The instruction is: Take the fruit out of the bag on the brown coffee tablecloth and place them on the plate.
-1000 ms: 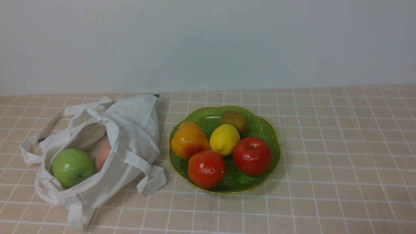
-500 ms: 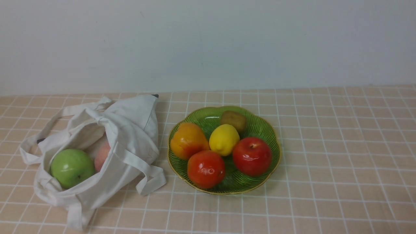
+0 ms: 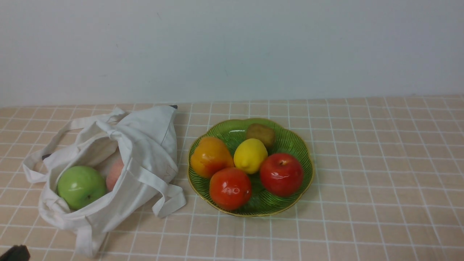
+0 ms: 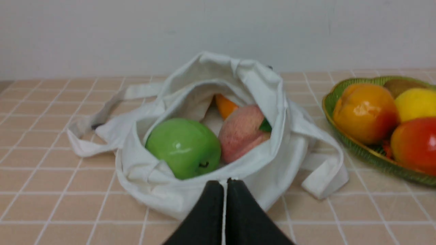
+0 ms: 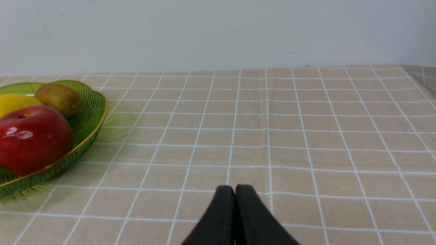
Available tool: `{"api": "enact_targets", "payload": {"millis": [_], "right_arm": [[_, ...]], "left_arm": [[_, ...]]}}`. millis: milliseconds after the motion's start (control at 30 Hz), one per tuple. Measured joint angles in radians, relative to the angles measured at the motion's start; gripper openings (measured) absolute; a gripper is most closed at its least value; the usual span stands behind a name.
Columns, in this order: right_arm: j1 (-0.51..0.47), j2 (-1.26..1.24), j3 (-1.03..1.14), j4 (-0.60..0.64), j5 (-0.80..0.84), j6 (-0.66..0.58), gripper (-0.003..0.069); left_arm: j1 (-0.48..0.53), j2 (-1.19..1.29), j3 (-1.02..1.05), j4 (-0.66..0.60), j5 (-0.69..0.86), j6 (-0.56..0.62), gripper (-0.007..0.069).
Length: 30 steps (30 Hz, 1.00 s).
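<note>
Nearest to us, our left gripper [image 4: 224, 182] has its two dark fingers pressed together with nothing between them, held low at the near edge of the bag [image 4: 259, 170]. Just beyond its tips the off-white bag lies open on the checked tablecloth [image 4: 51, 204], its mouth facing the gripper. Inside, a green apple [image 4: 184, 148] sits closest, with a pink peach [image 4: 242, 132] touching it on one side and a bit of orange fruit [image 4: 225, 106] showing behind them. Our right gripper [image 5: 235, 189] is also pressed together and empty, over bare cloth well apart from the bag. Off to its side stands the green plate [image 5: 92, 115], holding a red apple [image 5: 32, 137], a kiwi [image 5: 58, 98] and the lemon [image 5: 15, 102] farther back.
</note>
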Motion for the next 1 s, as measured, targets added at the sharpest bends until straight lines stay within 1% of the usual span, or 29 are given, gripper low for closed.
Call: {"api": "enact_targets", "payload": {"millis": [100, 300, 1000], "right_arm": [[0.000, 0.000, 0.000, 0.000, 0.000, 0.000, -0.0014], [0.000, 0.000, 0.000, 0.000, 0.000, 0.000, -0.0014], [0.000, 0.000, 0.000, 0.000, 0.000, 0.000, -0.0014]], "left_arm": [[0.000, 0.000, 0.017, 0.003, 0.033, 0.038, -0.0008], [0.000, 0.000, 0.019, 0.003, 0.059, 0.066, -0.0008], [0.000, 0.000, 0.019, 0.004, 0.063, 0.074, -0.0008]]}}
